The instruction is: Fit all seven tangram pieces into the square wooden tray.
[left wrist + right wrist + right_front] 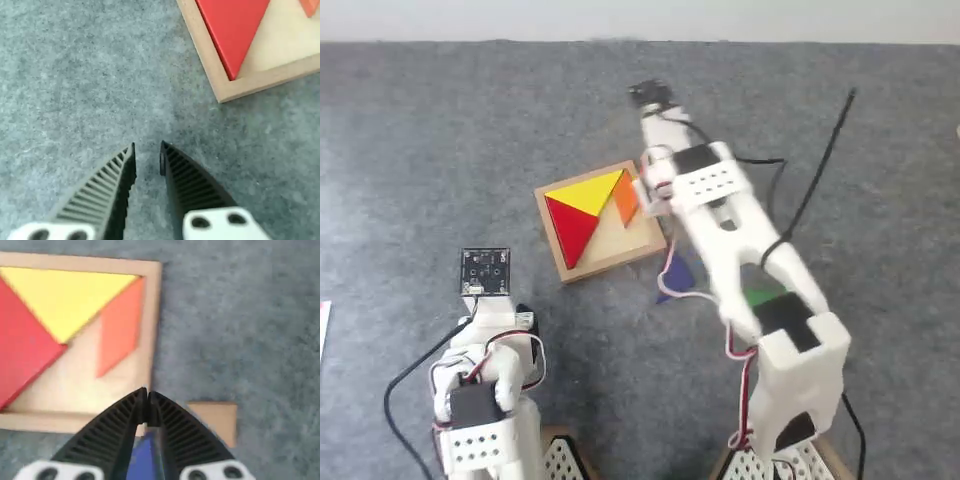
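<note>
Tangram tray [620, 240] three pieces in, right gripper [145, 392] pinched shut over its near rim.

It sits at 10 o'clock of the high view's centre on grey carpet [440, 150]: yellow triangle [588, 192] at its 12 o'clock, red triangle [572, 228] at 8, orange piece [626, 198] at 3, bare wood elsewhere. Right arm [740, 250] covers plenty: blue piece [680, 272] at the tray's 5 o'clock and green piece [758, 296] farther out at 4 both peek from under it, shapes unreadable. Blue shows in the slit behind the right tips; held or lying below, can't tell. Tan wooden piece [215, 417] lies just beside the tray, partly behind a jaw. Left gripper [148, 147] hovers at the tray's 7 o'clock, jaws a crack apart, nothing between them.
</note>
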Action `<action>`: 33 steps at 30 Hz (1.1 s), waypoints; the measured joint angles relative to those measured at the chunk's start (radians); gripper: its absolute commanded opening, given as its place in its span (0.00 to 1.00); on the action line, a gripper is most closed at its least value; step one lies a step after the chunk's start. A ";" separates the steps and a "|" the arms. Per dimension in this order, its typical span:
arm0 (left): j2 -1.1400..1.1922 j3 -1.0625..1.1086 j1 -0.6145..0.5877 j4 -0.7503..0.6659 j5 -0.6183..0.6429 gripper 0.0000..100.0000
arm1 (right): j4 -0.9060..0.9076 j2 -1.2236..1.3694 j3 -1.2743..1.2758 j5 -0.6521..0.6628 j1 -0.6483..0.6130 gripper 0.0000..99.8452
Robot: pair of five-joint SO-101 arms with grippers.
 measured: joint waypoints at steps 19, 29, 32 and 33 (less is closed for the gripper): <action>0.000 0.000 0.000 0.000 0.000 0.08 | -0.005 0.046 0.132 0.106 -0.201 0.01; 0.000 0.000 0.000 0.000 0.000 0.08 | -0.092 0.044 0.158 0.112 -0.203 0.01; 0.000 0.000 0.000 0.000 0.000 0.08 | -0.117 0.044 0.158 0.112 -0.203 0.01; 0.000 0.000 0.000 0.000 0.000 0.08 | -0.130 0.044 0.158 0.112 -0.198 0.01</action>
